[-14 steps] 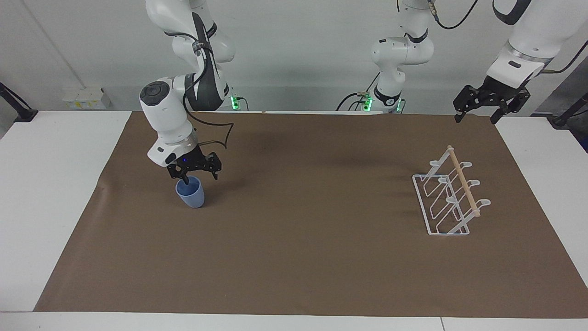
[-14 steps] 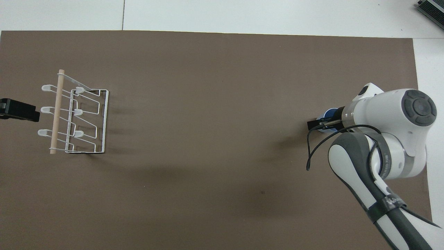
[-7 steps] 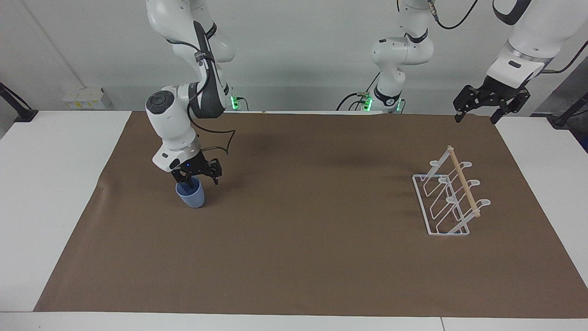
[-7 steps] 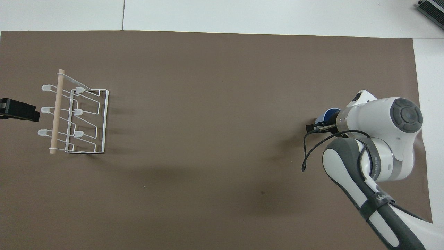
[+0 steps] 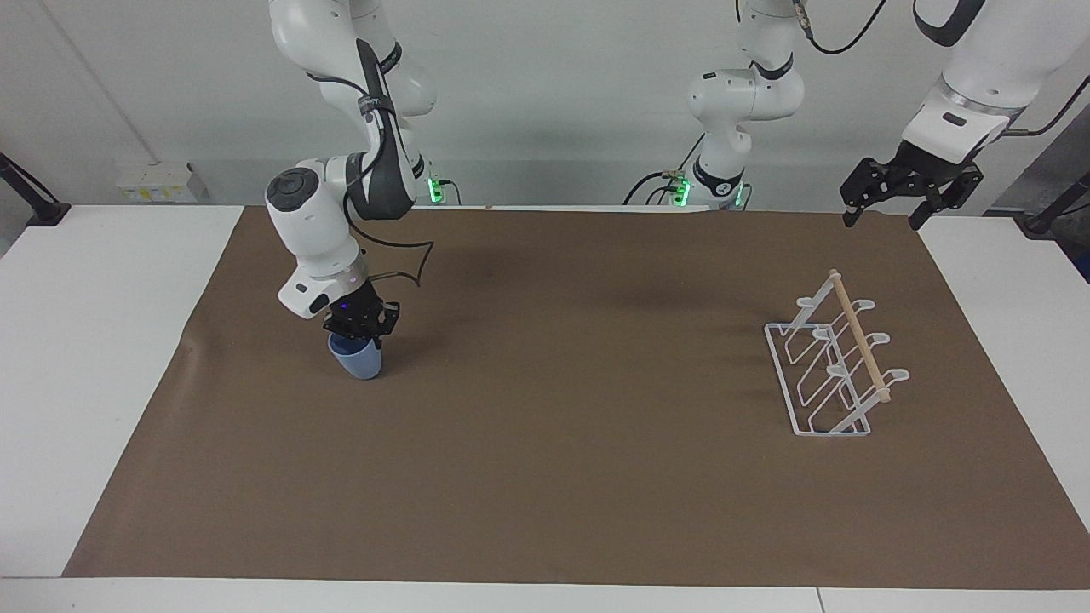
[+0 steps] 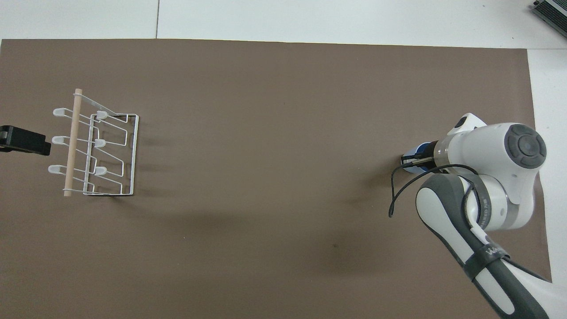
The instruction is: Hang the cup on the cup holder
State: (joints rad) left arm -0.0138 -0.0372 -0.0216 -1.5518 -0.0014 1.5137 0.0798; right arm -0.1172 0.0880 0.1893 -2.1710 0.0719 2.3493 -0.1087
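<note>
The right tool [image 5: 361, 330] has just pinched shut on the cup's [image 5: 357, 358] rim, tipping it slightly on the worktop [image 5: 545, 477] at the right arm's end; lifting looks next. The holder [image 5: 830, 366] stands well apart. The left tool [image 5: 907, 189] waits wide over the mat's corner.

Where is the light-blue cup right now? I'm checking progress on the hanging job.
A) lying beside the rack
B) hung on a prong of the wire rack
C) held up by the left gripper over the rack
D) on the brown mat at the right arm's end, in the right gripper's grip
D: the right gripper is shut on the rim of the light-blue cup, which sits on the brown mat; the wire rack holds nothing.
</note>
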